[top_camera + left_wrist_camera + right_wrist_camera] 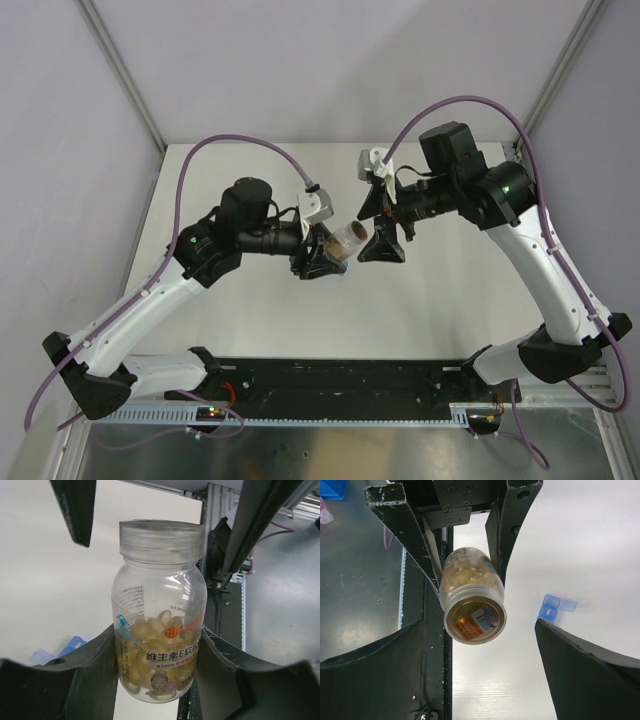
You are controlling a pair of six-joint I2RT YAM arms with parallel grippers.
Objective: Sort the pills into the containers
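Observation:
A clear bottle [159, 630] with a transparent screw cap [161, 540] is partly filled with pale yellow pills [150, 630]. My left gripper [322, 262] is shut on its lower body and holds it above the table, tilted with the cap toward the right arm. My right gripper [480, 625] is open in front of the cap [475, 617], its fingers [580, 675] wide on either side and not touching it. The light-blue pill box with its containers [551, 607] lies on the white table, one lid flipped open; it also shows low left in the left wrist view [60, 650].
The white table [450, 290] ends at a black base rail [340, 385] near the arms, with a grey metal surface beyond it. Grey walls and aluminium posts close off the back and sides. A blue bin corner [332, 487] sits off the table.

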